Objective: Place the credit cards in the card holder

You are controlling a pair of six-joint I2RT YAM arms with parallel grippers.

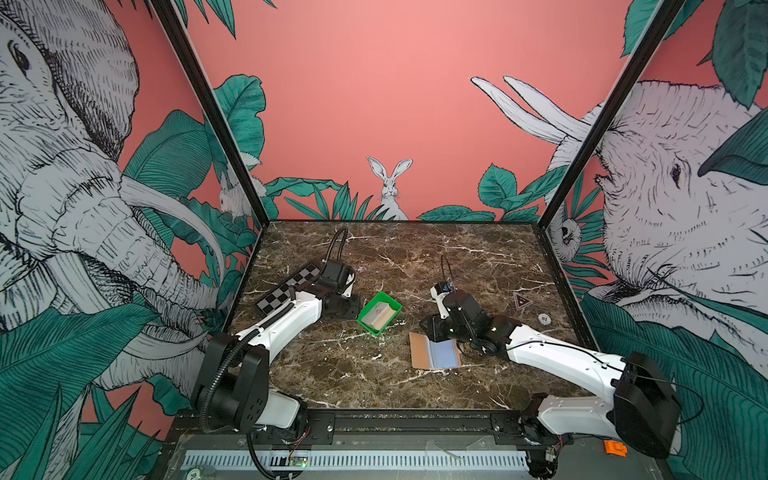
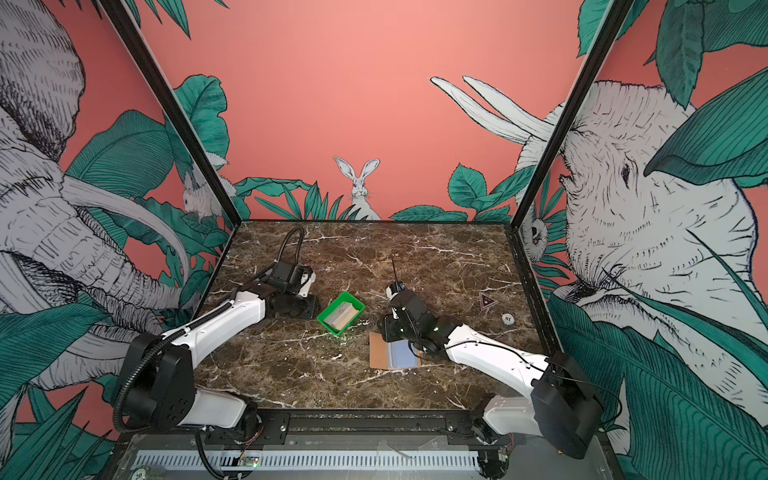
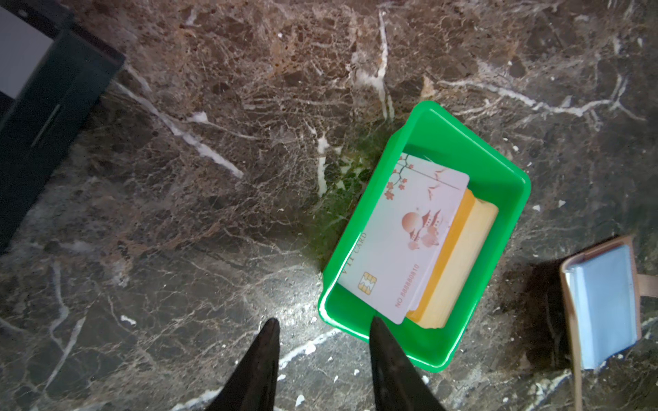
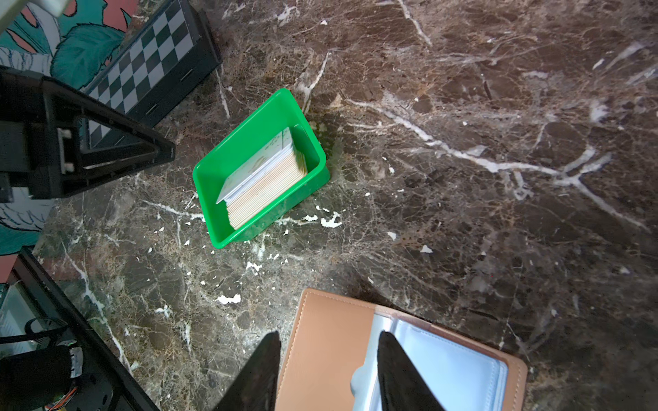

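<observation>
Left tool (image 3: pixel 322 325) part open, empty, by the tray (image 3: pixel 512 185) holding cards (image 3: pixel 402 245); right tool (image 4: pixel 327 338) part open, empty, over the open holder (image 4: pixel 331 341)

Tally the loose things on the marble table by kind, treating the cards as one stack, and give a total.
Green tray: 1
Stack of credit cards, in the tray: 1 (single cards too tight to count)
Card holder, lying open: 1
Checkered board: 1
Small round disc: 1
Small triangular piece: 1
Total: 6
</observation>
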